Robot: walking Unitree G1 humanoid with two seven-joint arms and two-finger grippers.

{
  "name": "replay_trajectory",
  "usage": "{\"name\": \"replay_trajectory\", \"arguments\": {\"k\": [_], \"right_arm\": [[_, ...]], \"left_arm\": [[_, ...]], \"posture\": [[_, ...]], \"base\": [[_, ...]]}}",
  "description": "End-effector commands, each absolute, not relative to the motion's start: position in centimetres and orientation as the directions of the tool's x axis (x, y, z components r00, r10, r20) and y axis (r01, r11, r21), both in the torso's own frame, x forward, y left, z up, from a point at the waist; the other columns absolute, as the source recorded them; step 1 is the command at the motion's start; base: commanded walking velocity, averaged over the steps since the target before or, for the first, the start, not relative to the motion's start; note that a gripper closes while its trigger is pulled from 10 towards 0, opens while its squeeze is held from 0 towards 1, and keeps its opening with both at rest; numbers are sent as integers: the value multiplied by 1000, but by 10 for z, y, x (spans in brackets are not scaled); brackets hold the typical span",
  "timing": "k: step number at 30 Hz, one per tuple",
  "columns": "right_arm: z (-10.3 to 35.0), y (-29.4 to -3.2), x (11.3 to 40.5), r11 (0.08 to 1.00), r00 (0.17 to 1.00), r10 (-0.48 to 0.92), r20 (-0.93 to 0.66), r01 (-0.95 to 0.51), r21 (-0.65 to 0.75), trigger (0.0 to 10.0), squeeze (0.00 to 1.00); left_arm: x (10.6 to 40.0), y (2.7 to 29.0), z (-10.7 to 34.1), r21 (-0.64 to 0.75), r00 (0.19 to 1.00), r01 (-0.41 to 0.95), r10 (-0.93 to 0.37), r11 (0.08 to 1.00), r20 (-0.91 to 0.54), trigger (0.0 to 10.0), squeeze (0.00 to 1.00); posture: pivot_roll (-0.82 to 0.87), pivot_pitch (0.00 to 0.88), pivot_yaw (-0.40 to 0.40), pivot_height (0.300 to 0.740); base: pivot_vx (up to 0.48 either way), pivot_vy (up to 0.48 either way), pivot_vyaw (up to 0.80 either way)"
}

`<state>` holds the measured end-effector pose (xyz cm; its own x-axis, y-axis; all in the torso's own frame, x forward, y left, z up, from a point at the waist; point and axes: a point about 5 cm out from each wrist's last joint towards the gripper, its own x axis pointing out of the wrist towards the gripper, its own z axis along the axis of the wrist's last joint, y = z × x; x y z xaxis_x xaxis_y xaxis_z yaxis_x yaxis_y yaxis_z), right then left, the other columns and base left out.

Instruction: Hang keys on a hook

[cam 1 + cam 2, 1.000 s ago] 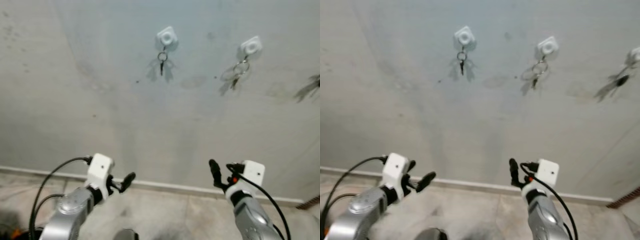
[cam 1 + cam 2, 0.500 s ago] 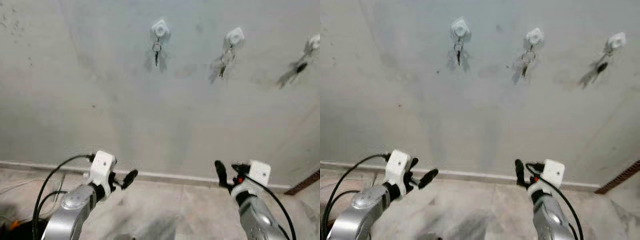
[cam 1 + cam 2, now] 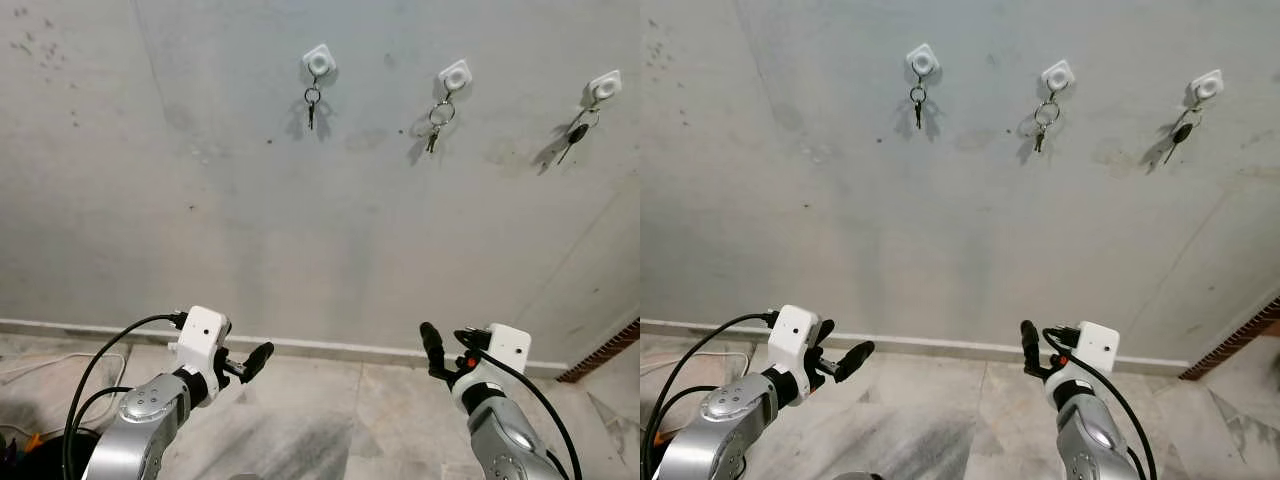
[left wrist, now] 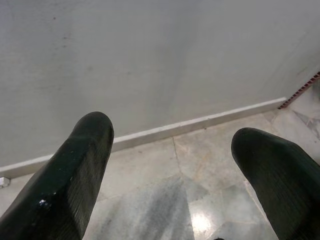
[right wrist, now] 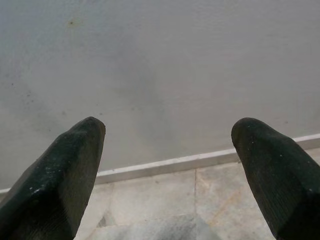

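Three white hooks sit in a row high on the grey wall. A small key (image 3: 311,108) hangs from the left hook (image 3: 319,60). A key ring (image 3: 433,122) hangs from the middle hook (image 3: 455,74), and a dark key (image 3: 573,133) from the right hook (image 3: 605,86). My left gripper (image 3: 247,361) is held low in front of the wall's base, far below the hooks. It is open and holds nothing (image 4: 172,135). My right gripper (image 3: 436,352) is at the same height, open and holding nothing as well (image 5: 167,130).
A pale skirting board (image 3: 330,348) runs along the foot of the wall above a marbled tile floor (image 3: 330,420). A white cable (image 3: 50,362) lies on the floor at the left. A reddish brick edge (image 3: 610,352) shows at the far right.
The view has swung right and drawn back, bringing the right hook and its key fully into sight. Both arms keep their pose, and the keys hang as before.
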<state>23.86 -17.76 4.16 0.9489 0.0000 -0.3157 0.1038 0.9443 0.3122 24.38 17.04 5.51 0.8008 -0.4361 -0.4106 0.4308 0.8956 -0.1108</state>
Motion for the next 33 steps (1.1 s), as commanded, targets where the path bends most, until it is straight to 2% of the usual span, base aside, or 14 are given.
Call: {"name": "replay_trajectory", "arguments": {"k": [1,29,33], "right_arm": [[43,-180,239,944,949,-8,-314,111,310,10000,0],[43,-181,240,942,948,-1,-317,107,318,10000,0],[43,-181,240,941,948,0,-317,107,320,10000,0]], "left_arm": [[245,172,56,-110,803,431,-437,895,-406,10000,0],[245,170,56,-129,799,432,-445,893,-404,10000,0],[246,171,57,-127,810,418,-433,899,-397,10000,0]], "posture": [[162,55,-39,740],[159,61,-46,740],[159,62,-45,740]], "base": [[0,-255,0],[0,-410,0],[0,-91,0]]}}
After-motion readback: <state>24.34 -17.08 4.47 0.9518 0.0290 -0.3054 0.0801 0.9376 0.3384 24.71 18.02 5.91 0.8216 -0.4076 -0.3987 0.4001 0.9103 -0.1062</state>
